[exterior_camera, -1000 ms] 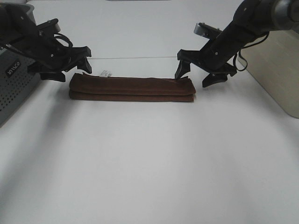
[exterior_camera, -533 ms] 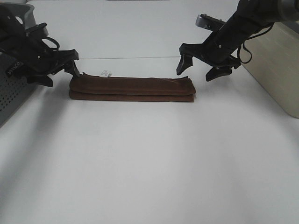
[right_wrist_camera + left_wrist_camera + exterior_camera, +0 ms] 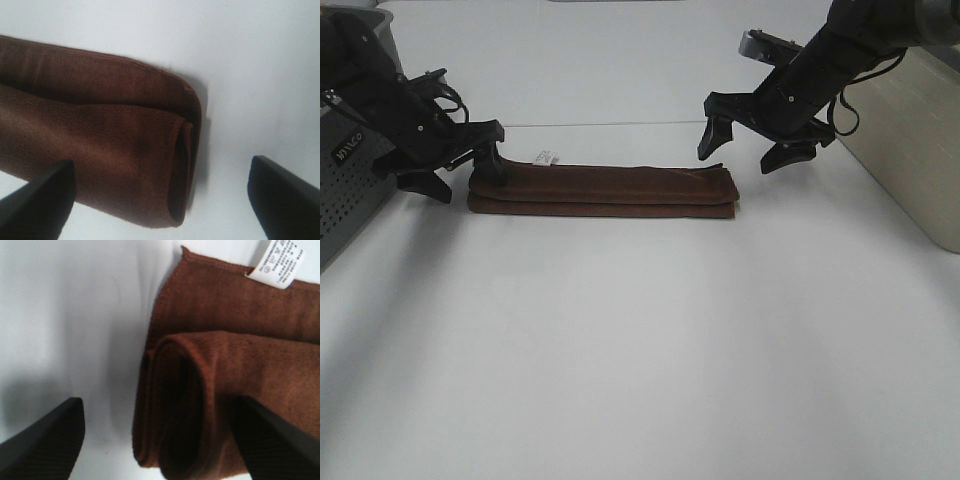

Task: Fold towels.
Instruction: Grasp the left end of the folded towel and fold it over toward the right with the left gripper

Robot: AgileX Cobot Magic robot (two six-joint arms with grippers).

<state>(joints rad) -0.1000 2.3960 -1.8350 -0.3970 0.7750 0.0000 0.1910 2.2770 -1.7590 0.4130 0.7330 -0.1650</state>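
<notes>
The towel (image 3: 605,190) is a dark reddish-brown cloth folded into a long narrow strip at the back middle of the white table. Its small white tag (image 3: 547,157) sticks out near the left end. My left gripper (image 3: 460,172) is open and low at the towel's left end, one finger over the cloth and one beside it. The left wrist view shows the rolled left end (image 3: 200,405) and the tag (image 3: 277,262) at the top right. My right gripper (image 3: 738,155) is open and hovers just above the right end, which shows in the right wrist view (image 3: 125,150).
A grey perforated box (image 3: 345,190) stands at the left edge behind my left arm. A beige box (image 3: 920,150) stands at the right edge next to my right arm. The white table (image 3: 640,350) stretches in front of the towel.
My left gripper has moved down onto the towel's left end. My right gripper rose slightly off the right end, then stayed still. The towel has not moved.
</notes>
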